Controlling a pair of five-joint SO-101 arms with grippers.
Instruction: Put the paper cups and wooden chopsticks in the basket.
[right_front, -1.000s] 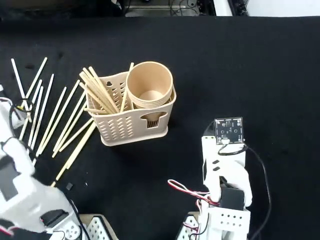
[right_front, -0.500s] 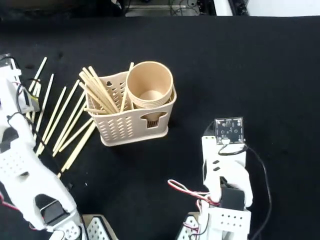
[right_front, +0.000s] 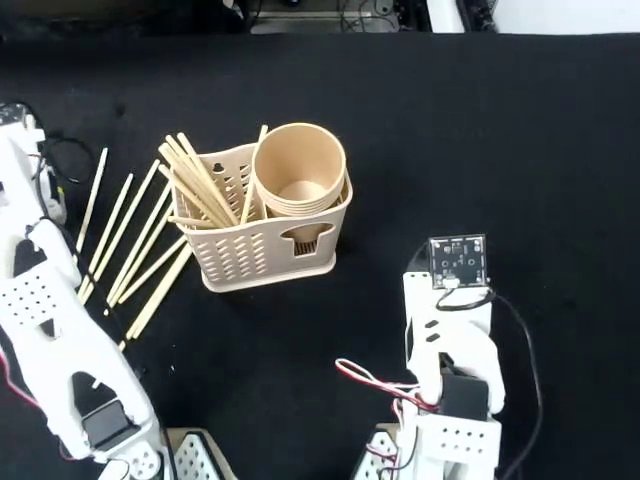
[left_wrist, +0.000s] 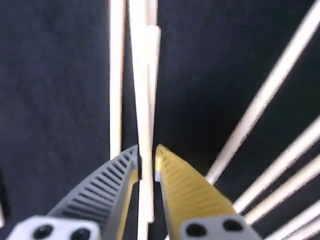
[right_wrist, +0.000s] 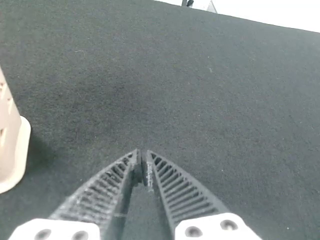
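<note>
The beige basket (right_front: 265, 250) stands left of the table's middle, with stacked paper cups (right_front: 298, 170) in one side and several wooden chopsticks (right_front: 200, 180) leaning in the other. More loose chopsticks (right_front: 140, 240) lie fanned out on the black cloth to its left. My left arm (right_front: 30, 270) stretches over the leftmost ones. My left gripper (left_wrist: 147, 155) is low over the cloth, its jaws pinched on one chopstick (left_wrist: 142, 85) with others beside it. My right gripper (right_wrist: 142, 160) is shut and holds nothing, hanging over bare cloth to the right of the basket (right_wrist: 10, 150).
The right arm (right_front: 450, 330) stays folded near the front edge, right of centre. Black cloth (right_front: 480, 140) covers the table's right half and back. Cables and equipment sit past the far edge.
The left arm has swung forward from the front-left corner and now covers the leftmost loose chopsticks. The right arm, basket and cups have not moved.
</note>
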